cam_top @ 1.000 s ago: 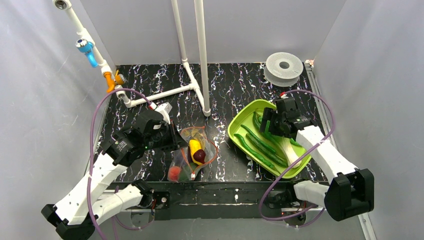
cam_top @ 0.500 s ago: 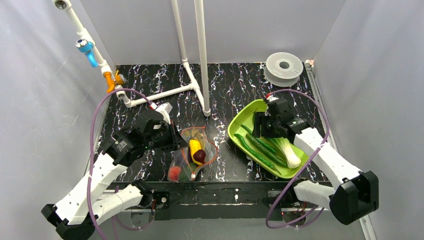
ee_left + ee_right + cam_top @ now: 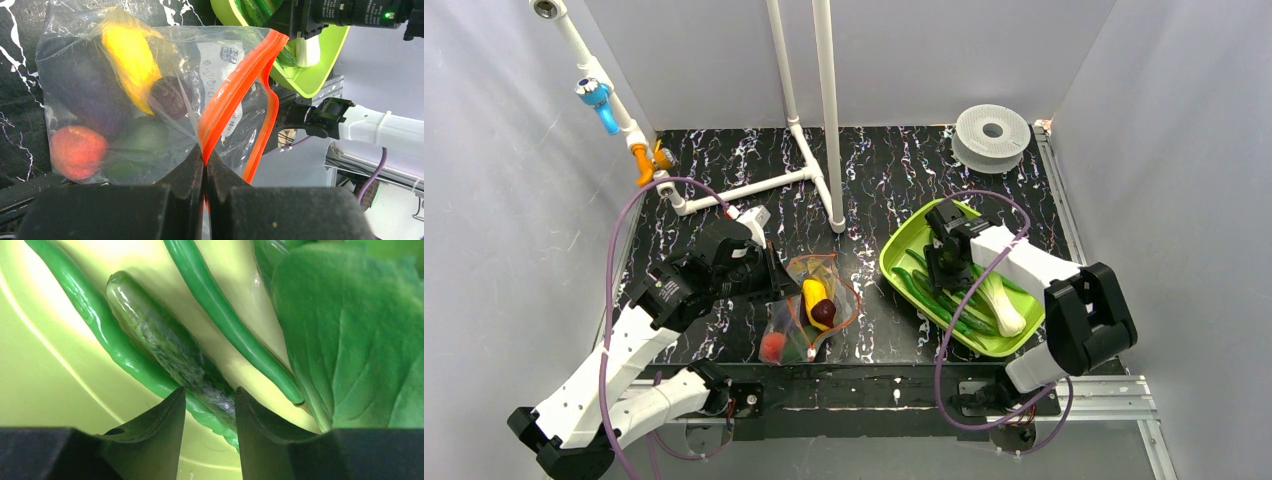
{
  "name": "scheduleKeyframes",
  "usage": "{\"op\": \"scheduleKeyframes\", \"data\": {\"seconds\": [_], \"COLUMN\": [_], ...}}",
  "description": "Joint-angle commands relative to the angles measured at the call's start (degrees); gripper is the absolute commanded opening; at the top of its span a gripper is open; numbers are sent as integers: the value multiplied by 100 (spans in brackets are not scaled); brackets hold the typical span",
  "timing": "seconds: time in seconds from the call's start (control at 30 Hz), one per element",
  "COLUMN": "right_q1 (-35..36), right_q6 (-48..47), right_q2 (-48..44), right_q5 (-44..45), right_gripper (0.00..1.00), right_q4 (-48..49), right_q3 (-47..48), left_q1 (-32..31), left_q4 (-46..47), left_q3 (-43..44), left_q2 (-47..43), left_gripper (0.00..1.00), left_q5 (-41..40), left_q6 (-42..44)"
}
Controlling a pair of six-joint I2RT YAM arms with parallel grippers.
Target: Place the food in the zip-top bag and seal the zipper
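The clear zip-top bag (image 3: 809, 305) lies on the black table between the arms. It holds a red-orange tomato (image 3: 77, 150), a yellow piece (image 3: 127, 55), a dark purple eggplant (image 3: 90, 95) and green pieces. My left gripper (image 3: 205, 155) is shut on the bag's red-orange zipper (image 3: 235, 85), and the mouth gapes open to its right. My right gripper (image 3: 210, 400) is down in the lime-green tray (image 3: 904, 235). Its jaws are closed in on the end of a dark green cucumber (image 3: 160, 335), which lies among long green chili peppers.
A leafy green (image 3: 350, 340) and a white-stemmed vegetable (image 3: 1004, 305) also lie in the tray. A white pipe frame (image 3: 824, 120) stands at the back centre, with a white spool (image 3: 992, 133) at the back right. A pipe with blue and orange fittings (image 3: 599, 100) runs along the left.
My right arm has swung in and lowered the gripper from the tray's back toward its left middle, onto the cucumber. The left gripper and the bag have not moved.
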Motion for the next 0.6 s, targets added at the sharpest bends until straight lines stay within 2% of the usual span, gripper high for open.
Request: {"op": "scheduleKeyframes", "data": {"seconds": [0.0, 0.17, 0.27, 0.33, 0.57], "right_q1": [140, 234, 381, 452, 844], "right_q6": [-157, -182, -232, -239, -213], "right_q2": [246, 557, 897, 1055, 690], "right_q5": [436, 889, 1159, 1217, 1965], "right_gripper": [45, 44, 52, 51, 30], "right_q4": [-160, -42, -115, -103, -176], "right_q3": [401, 536, 709, 753, 914], "left_q1": [9, 10, 13, 11, 11], "left_q4": [-11, -54, -58, -89, -154], "left_q3": [-20, 19, 39, 45, 17], "left_q2": [-23, 15, 27, 14, -23], "left_gripper": [0, 0, 0, 0, 0], "left_q5": [126, 136, 175, 168, 139], "left_q6": [-20, 0, 11, 17, 34]}}
